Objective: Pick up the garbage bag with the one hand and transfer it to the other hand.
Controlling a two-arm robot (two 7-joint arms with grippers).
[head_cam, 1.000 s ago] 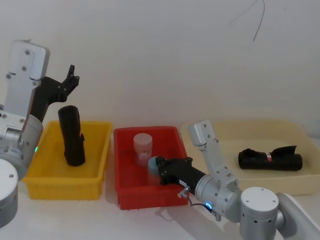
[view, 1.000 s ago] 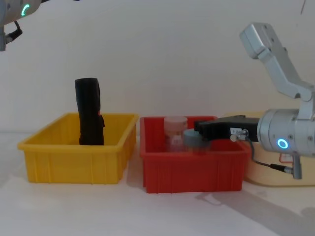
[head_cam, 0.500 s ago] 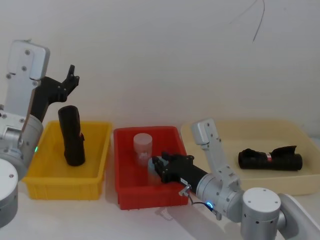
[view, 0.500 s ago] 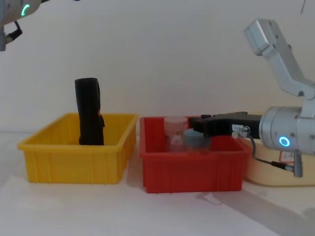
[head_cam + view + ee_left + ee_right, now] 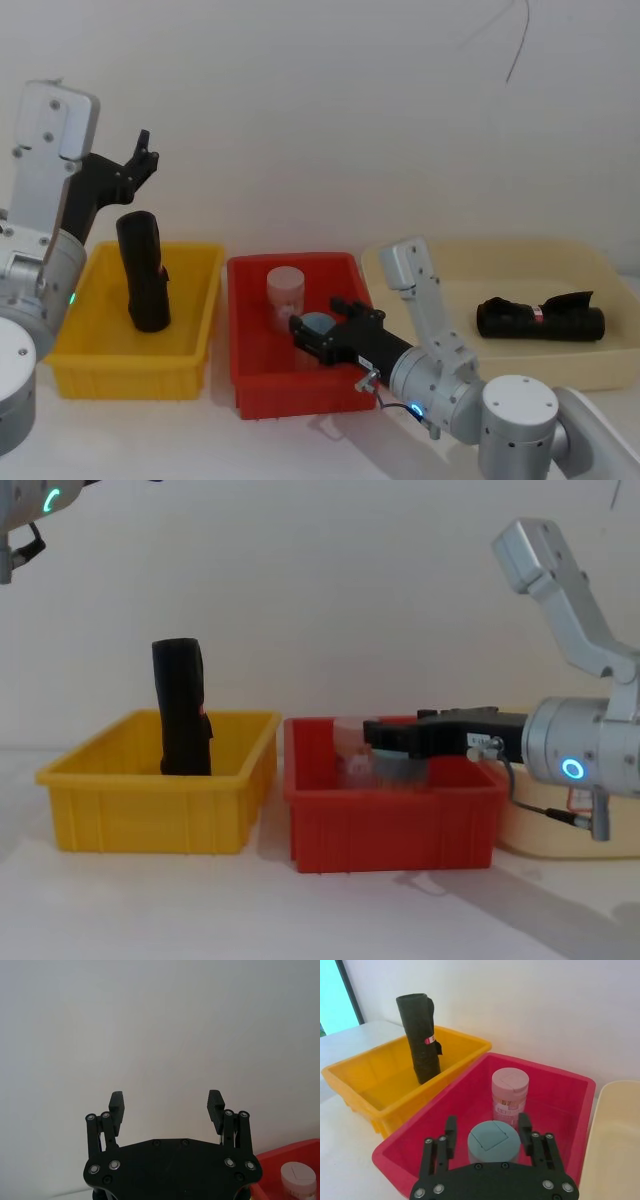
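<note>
Plain white wall point(image 5: 350, 120), white tabletop point(image 5: 200, 900), even light

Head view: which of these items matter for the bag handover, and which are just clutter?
Job:
upright black garbage bag roll in yellow bin
left gripper, open
right gripper, open

Clutter:
blue-lidded jar
pink-lidded jar
red bin
black roll in beige tray

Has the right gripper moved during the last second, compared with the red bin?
Barely. The right gripper has stayed almost in place over the red bin, and its open fingers now stand on either side of the blue-lidded jar.
</note>
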